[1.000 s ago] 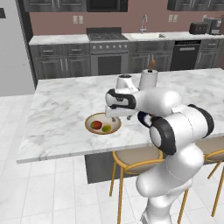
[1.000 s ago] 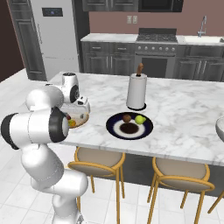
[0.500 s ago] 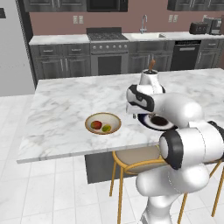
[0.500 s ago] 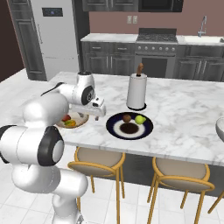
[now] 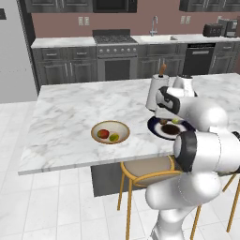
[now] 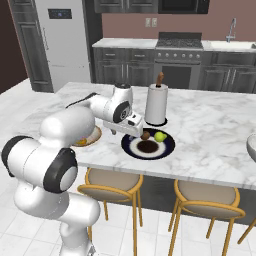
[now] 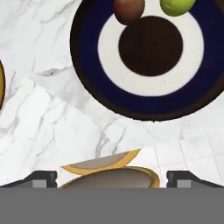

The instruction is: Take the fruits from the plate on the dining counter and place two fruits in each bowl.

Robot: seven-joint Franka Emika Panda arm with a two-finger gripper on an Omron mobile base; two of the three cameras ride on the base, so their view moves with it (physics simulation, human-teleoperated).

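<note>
Two fruits, a red-and-yellow one (image 5: 103, 134) and a yellow-green one (image 5: 114, 137), already lie in the tan bowl (image 5: 110, 131) on the counter (image 5: 65, 117), and two more wait on the plate (image 6: 148, 144): a brownish fruit (image 6: 145, 135) and a green fruit (image 6: 160, 136), side by side on the far part of the plate near the paper towel roll (image 6: 156, 104). The gripper (image 6: 131, 124) hangs over the near edge of the plate, and from the hand camera its two tips sit wide apart at the bottom corners with nothing between them, so it is spread and empty. The pale bowl (image 6: 251, 148) sits well off to the right at the counter's end; the tan bowl looks like the destination for the remaining pair. Several things could go wrong from here. The brownish and green fruits lie just beside each other, so a finger coming down between them could knock one and send it rolling across the flat plate or off onto the marble. Both are round and small, so a grasp off centre could squeeze one out sideways. The towel roll stands close behind the plate, and a reach from the near side could brush it. On the carry to the tan bowl, a loose hold might drop the fruit, near the counter's edge above the stools (image 5: 150, 171).
</note>
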